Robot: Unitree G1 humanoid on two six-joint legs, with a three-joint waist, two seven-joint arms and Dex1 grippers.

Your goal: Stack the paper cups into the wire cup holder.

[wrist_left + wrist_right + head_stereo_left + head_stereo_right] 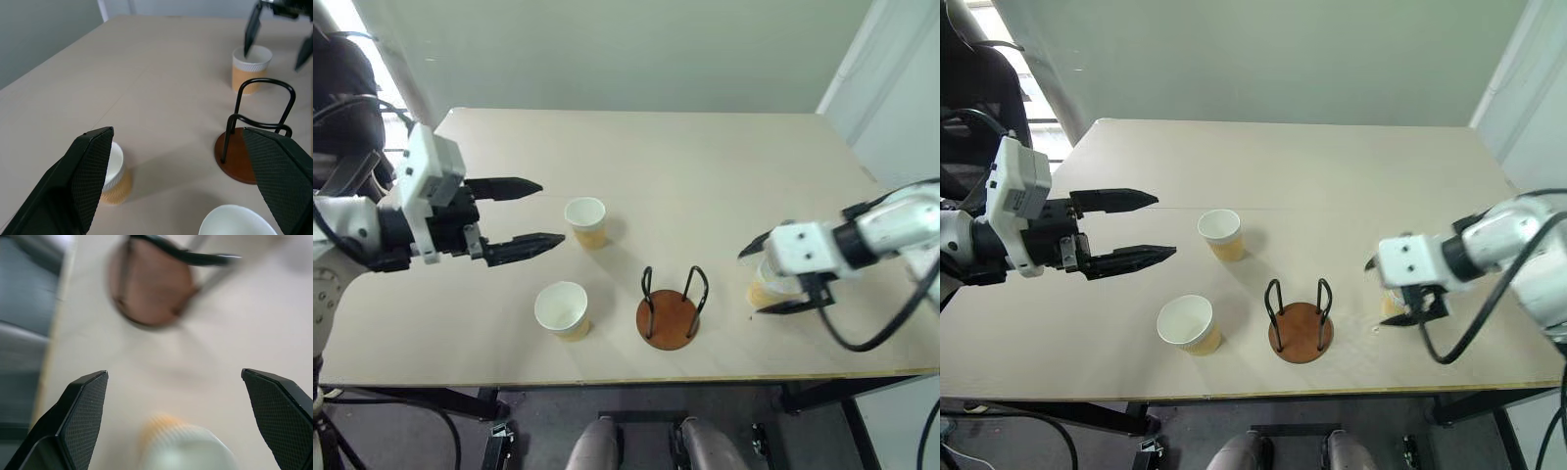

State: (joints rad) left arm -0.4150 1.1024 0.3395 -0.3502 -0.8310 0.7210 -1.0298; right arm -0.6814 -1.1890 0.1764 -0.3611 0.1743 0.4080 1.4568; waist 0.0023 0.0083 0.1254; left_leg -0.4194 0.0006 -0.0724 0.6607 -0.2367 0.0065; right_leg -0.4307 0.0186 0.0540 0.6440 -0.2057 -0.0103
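The wire cup holder (670, 311), a brown disc with two black wire loops, stands empty near the table's front edge. Two paper cups stand upright to its left, one farther back (586, 220) and one nearer the front (562, 309). My left gripper (551, 211) hovers open just left of the far cup, pointing at it with nothing between its fingers. A third paper cup (251, 67) stands right of the holder. My right gripper (771, 279) is open above and around it, its fingers (252, 29) apart from the cup's rim. In the right wrist view that cup (186, 448) sits low between the fingers.
The beige table (705, 166) is bare toward the back. Its front edge runs close to the holder. A pale wall rises behind the table, and black frame parts show on the floor below.
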